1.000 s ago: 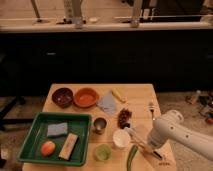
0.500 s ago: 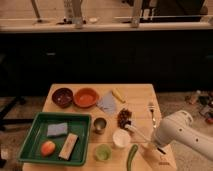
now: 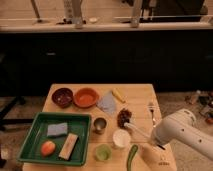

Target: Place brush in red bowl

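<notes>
The brush (image 3: 138, 130) shows as a slim white handle slanting up-left from my gripper (image 3: 154, 142), its far end near a dark red cluster (image 3: 123, 117). The gripper is at the end of the white arm (image 3: 182, 132) over the table's front right and seems shut on the handle's near end. The red bowl (image 3: 86, 97) stands at the back left of the table, well away from the gripper. The curved green pepper (image 3: 132, 156) lies at the front edge, just left of the gripper.
A dark bowl (image 3: 62, 96) sits left of the red bowl. A grey cloth (image 3: 106, 103), fork (image 3: 151, 111), metal cup (image 3: 99, 125), white cup (image 3: 121, 138) and green cup (image 3: 103, 152) stand around. A green tray (image 3: 35, 131) holds a sponge, an orange and a block.
The arm has risen a little, staying over the table's front right. The brush handle now stands out up-left from the gripper, above the white cup.
</notes>
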